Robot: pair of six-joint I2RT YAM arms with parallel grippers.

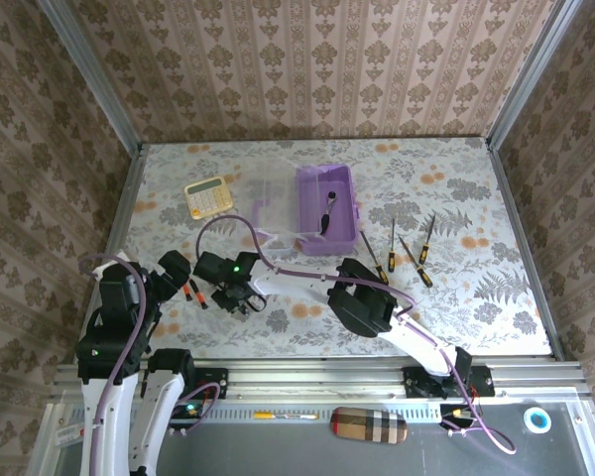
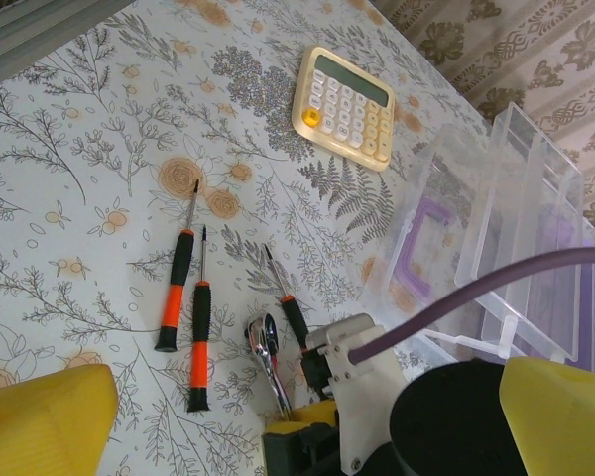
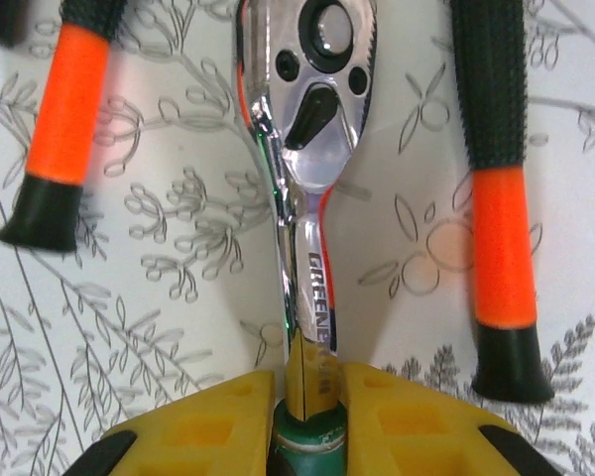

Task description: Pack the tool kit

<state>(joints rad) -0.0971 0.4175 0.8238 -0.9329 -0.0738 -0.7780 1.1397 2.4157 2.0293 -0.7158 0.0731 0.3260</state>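
The purple box (image 1: 325,208) stands open at mid-table with a dark tool inside, its clear lid (image 1: 274,203) to its left. My right gripper (image 1: 240,297) reaches across to the left and is shut on the handle of the chrome ratchet wrench (image 3: 312,89), whose head points away, low over the table. Black-orange screwdrivers (image 3: 64,119) (image 3: 496,198) lie on either side of it. In the left wrist view the ratchet (image 2: 266,347) lies beside three screwdrivers (image 2: 176,293). My left gripper (image 2: 307,372) hovers open above them, holding nothing.
A yellow calculator (image 1: 209,195) lies left of the lid. Several more screwdrivers (image 1: 414,260) lie right of the box. The right arm's purple cable (image 2: 496,283) crosses the left wrist view. Metal rails border the table.
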